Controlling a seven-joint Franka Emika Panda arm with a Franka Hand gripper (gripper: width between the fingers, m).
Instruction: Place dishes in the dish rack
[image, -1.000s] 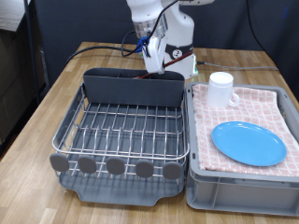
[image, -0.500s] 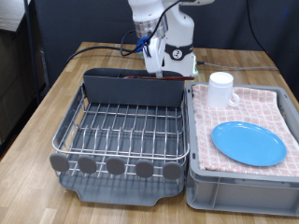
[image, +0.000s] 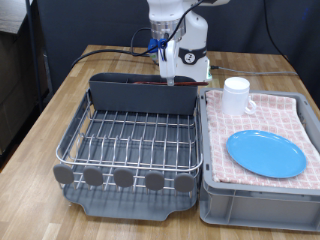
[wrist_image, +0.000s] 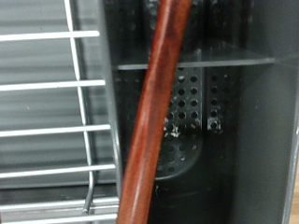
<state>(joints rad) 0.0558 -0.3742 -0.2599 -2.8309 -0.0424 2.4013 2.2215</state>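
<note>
Brown wooden spoon lies in the dark grey dish rack's back compartment (upper centre); we cannot tell the white gripper's grasp.

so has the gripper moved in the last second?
Yes. The gripper shifted slightly above the dish rack back compartment; we cannot tell whether it opened.
</note>
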